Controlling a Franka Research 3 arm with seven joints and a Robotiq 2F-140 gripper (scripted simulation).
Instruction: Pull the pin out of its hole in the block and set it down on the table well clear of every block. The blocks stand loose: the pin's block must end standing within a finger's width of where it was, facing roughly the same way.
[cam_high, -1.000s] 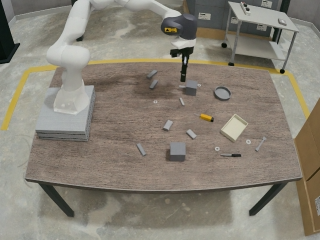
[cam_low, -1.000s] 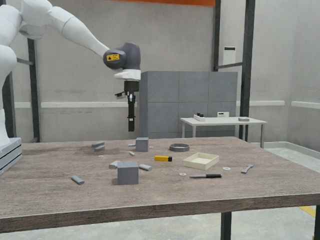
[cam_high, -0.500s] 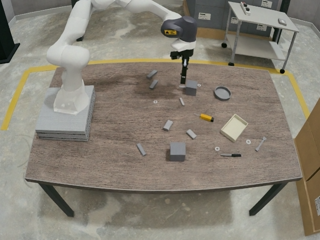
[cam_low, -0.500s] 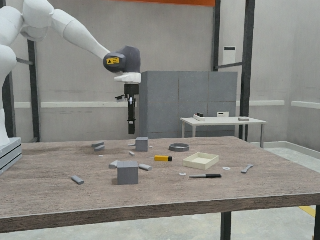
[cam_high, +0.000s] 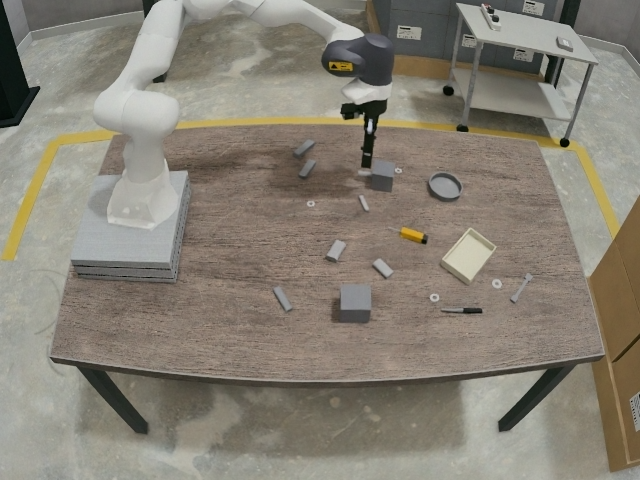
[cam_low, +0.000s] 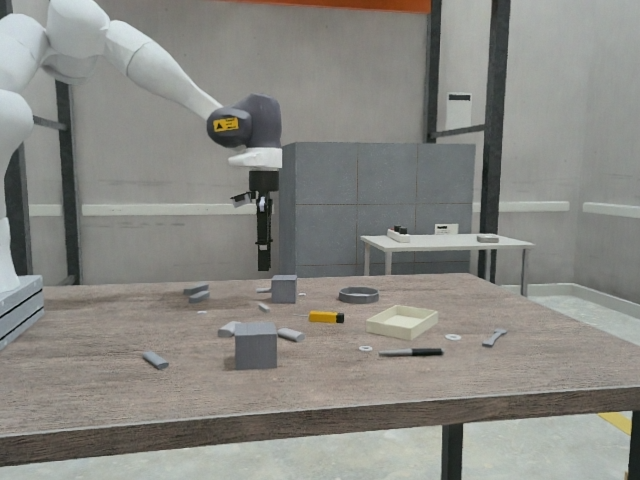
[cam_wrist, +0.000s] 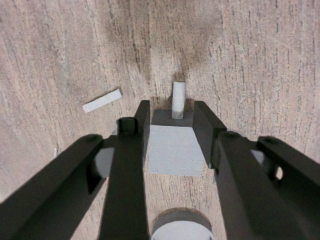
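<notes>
A small grey block (cam_high: 383, 175) stands at the back middle of the table. A pale pin (cam_high: 364, 173) sticks out sideways from its left face, and also shows in the side view (cam_low: 263, 289) and in the wrist view (cam_wrist: 178, 100). My gripper (cam_high: 366, 161) (cam_low: 264, 263) hangs pointing straight down, a little above the pin and the block's left edge. In the wrist view its fingers stand partly apart, framing the block (cam_wrist: 172, 149) below, with nothing between them. A second, larger grey block (cam_high: 355, 303) stands near the front middle.
Several loose grey pieces lie about, the nearest (cam_high: 363, 202) just in front of the pin's block. A round dish (cam_high: 445, 185), a yellow-handled tool (cam_high: 413, 235), a cream tray (cam_high: 467, 254), a marker (cam_high: 461, 310) and small washers lie to the right.
</notes>
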